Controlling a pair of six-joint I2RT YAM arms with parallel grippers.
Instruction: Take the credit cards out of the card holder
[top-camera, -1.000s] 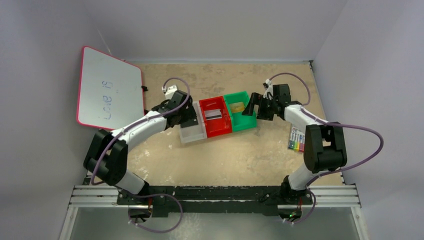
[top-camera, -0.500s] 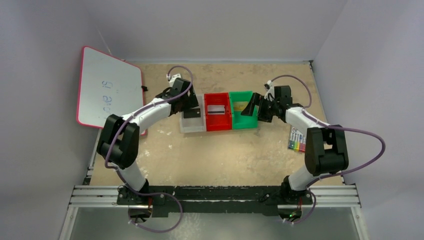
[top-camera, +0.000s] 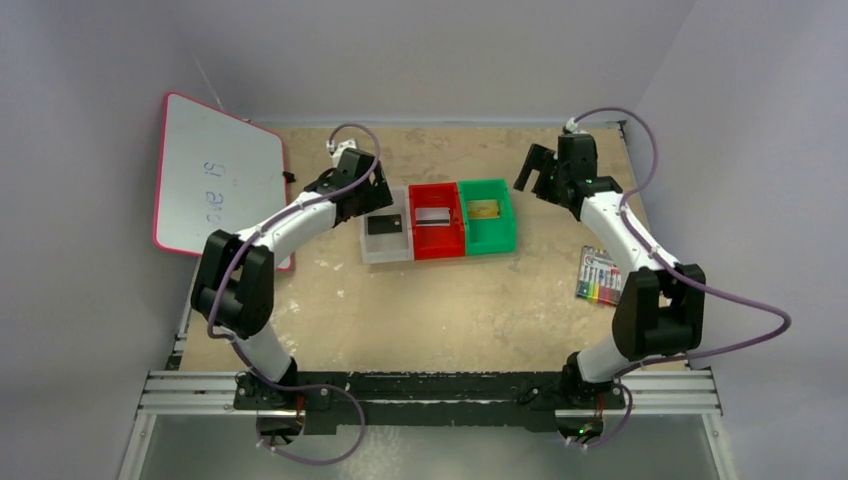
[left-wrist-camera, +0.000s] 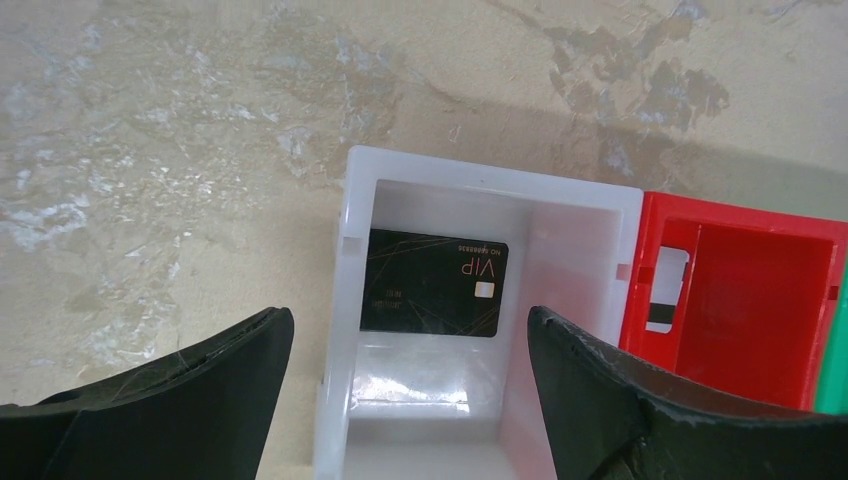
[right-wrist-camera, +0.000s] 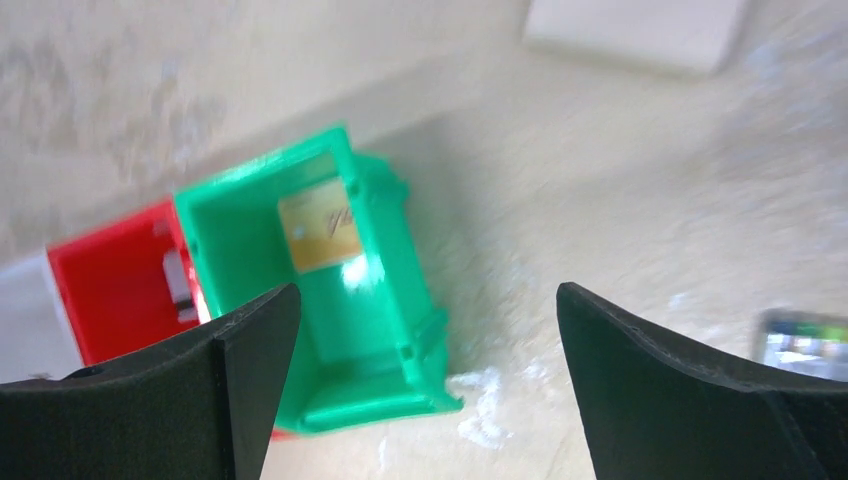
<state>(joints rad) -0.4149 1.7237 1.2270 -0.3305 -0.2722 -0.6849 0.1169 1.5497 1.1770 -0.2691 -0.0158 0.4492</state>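
Left pincer and right pincer gape empty; we move sideways, the right one also lifting, so the white bin and green bin below them go unbumped.

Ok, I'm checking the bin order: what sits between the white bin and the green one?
The red bin, with a pale card inside, sits between them, as the top view shows.
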